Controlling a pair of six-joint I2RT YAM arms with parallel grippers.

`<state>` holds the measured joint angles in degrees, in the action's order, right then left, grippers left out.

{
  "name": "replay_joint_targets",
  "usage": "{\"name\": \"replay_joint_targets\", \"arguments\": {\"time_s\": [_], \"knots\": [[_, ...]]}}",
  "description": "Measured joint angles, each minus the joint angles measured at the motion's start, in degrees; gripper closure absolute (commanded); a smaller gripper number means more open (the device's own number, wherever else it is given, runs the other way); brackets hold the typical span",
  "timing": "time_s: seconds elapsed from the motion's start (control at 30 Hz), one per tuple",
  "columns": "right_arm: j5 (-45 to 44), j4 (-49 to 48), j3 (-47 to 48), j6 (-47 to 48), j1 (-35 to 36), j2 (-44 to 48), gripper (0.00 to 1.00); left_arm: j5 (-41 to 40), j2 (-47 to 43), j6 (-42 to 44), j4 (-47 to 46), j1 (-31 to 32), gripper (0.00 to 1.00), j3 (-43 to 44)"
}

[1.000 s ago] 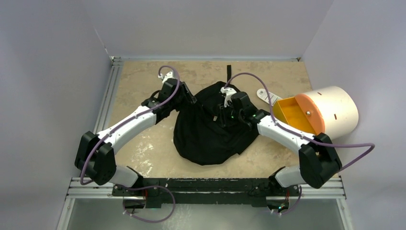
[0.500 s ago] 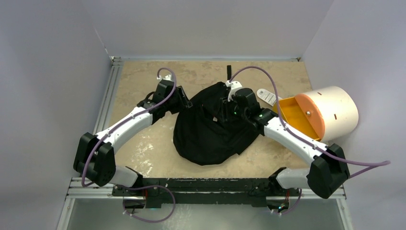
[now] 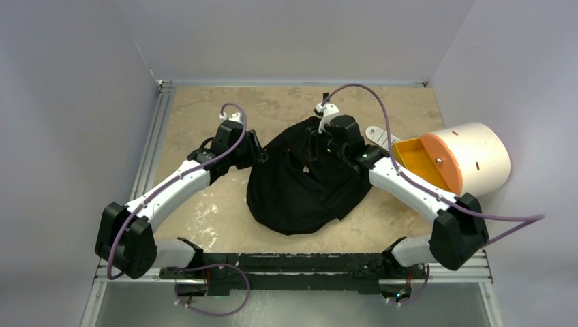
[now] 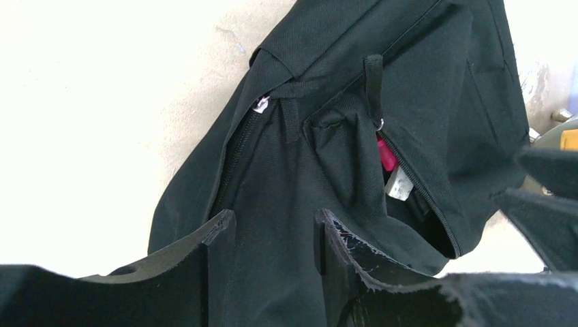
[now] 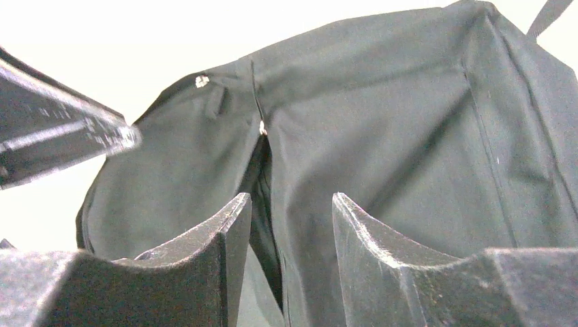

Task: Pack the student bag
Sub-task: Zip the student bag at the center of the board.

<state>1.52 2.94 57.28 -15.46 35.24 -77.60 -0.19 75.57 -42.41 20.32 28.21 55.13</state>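
Observation:
The student bag (image 3: 303, 187) is a soft black backpack slumped mid-table. My left gripper (image 3: 261, 155) sits at its left edge, just off the fabric. In the left wrist view it is open (image 4: 272, 228), with nothing between the fingers. Beyond them gapes an unzipped pocket (image 4: 416, 197) with a pink item (image 4: 386, 155) and a white one inside. My right gripper (image 3: 317, 148) hovers over the bag's far top. Seen from its own wrist it is open (image 5: 292, 208), empty, above a dark zipper slit (image 5: 262, 170) in the bag (image 5: 382, 150).
A cream-and-orange cylinder (image 3: 470, 160) lies on its side at the right, orange drawer facing the bag. A white flat object (image 3: 380, 136) lies beside it. A black strap (image 3: 326, 99) trails behind the bag. Walls close in the left, back and right.
My left gripper has drawn back left off the bag. The right gripper has moved farther up over the bag's top and its jaws have widened.

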Motion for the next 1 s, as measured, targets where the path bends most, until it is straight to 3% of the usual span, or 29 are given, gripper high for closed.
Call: {"name": "replay_joint_targets", "arguments": {"time_s": [0.4, 0.77, 1.0], "knots": [[5.88, -3.34, 12.70, 3.76, 0.81, -16.57, 0.53, 1.92, -1.75, -0.68, 0.07, 0.00, 0.57, -3.48], [5.49, -3.52, 16.35, 6.01, 3.02, -24.48, 0.51, 2.58, -2.25, -1.51, 0.11, 0.00, 0.57, -3.52], [2.80, -3.74, 17.42, 6.60, 2.99, -25.31, 0.62, 2.82, -2.32, -1.60, -0.07, 0.00, 0.57, -4.52]]}}
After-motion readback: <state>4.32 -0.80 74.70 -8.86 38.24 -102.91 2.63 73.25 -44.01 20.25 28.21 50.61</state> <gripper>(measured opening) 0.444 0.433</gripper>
